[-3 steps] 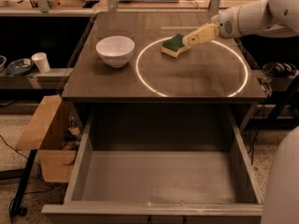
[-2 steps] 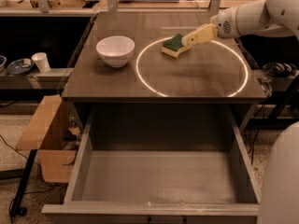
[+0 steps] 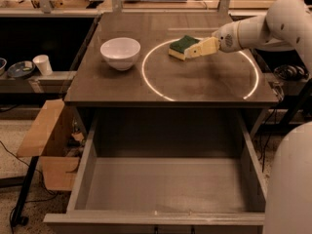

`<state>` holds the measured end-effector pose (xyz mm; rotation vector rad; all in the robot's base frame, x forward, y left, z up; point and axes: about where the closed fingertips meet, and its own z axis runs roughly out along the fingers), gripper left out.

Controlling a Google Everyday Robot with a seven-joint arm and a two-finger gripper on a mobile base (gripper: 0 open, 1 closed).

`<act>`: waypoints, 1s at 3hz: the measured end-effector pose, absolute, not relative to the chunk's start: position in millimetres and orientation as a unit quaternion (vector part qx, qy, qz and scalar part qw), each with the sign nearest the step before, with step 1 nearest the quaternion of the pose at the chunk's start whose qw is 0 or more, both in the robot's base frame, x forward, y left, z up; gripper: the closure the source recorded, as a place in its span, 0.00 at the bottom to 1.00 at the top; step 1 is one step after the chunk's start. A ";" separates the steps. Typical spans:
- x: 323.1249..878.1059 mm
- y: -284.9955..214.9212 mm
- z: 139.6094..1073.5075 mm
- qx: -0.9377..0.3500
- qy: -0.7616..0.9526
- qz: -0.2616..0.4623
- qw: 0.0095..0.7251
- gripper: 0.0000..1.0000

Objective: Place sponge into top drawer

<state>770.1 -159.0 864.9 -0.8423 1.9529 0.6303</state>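
Here, your gripper (image 3: 199, 48) is reaching in from the right over the far half of the dark table (image 3: 204, 89), at the end of the white arm (image 3: 258, 30). Its pale jaws are open at the right end of the sponge (image 3: 181, 45) and not gripping it. The sponge is showing its green scrub face upward and its yellow foam toward the near side. It is sitting just inside the far left arc of the bright ring of light (image 3: 143, 71) that is shining on the tabletop. The sponge is resting on the surface.

To the left of the sponge, outside the ring, a white bowl (image 3: 120, 52) is standing upright on the table, apart from both sponge and gripper.

Below the near edge of the table, the top drawer (image 3: 156, 217) is standing pulled fully out toward you, its flat grey bottom lying bare. The sponge is well apart from it, up on the tabletop level.

At the near right, the robot's white body (image 3: 291, 184) is filling the corner of the view. Off to the left, a paper cup (image 3: 43, 64) and a small dish (image 3: 19, 68) are sitting on a lower shelf, and cardboard flaps (image 3: 46, 128) are leaning beside the drawer.
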 end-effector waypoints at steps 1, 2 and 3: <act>770.0 -158.7 865.0 -0.340 0.788 0.255 0.445 0.00; 768.2 -141.8 864.8 -0.356 0.781 0.262 0.441 0.00; 768.3 -141.8 864.8 -0.356 0.781 0.262 0.441 0.00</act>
